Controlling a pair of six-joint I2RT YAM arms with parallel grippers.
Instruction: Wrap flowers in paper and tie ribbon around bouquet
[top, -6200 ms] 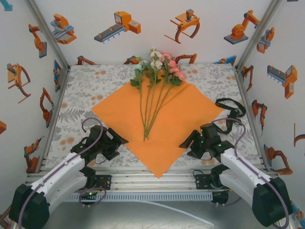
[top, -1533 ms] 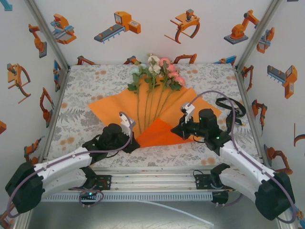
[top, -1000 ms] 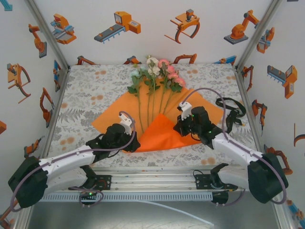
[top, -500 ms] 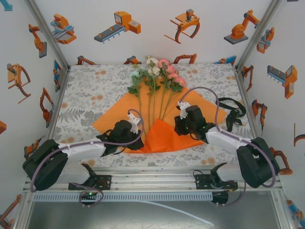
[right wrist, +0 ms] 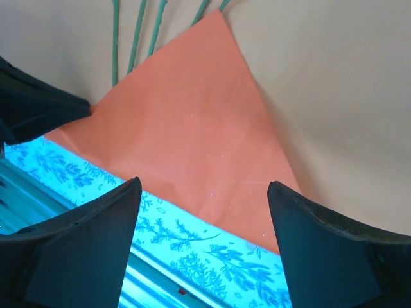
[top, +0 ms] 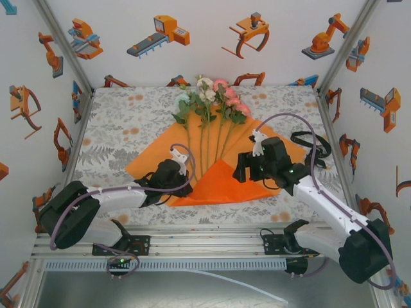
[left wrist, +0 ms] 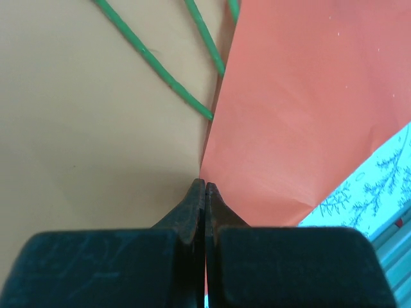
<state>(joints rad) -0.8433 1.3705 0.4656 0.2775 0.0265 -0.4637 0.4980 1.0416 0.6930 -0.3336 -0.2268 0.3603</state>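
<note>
While the top view sets the flowers far-centre on the paper, the left wrist view shows the left gripper pinched shut at the folded corner's left edge; the right gripper gapes wide above that fold.

We see the paper as thin and orange, with a dull, smooth face and a few soft creases where it is folded. The flowers look fake: their green stems seem like plastic and a bit bumpy, and the blooms look like cloth. The tablecloth looks like printed cloth, not shiny. The fingers of the right gripper are black, dull plastic. Near the bottom of the top view, the rail is grey grooved metal.
</note>
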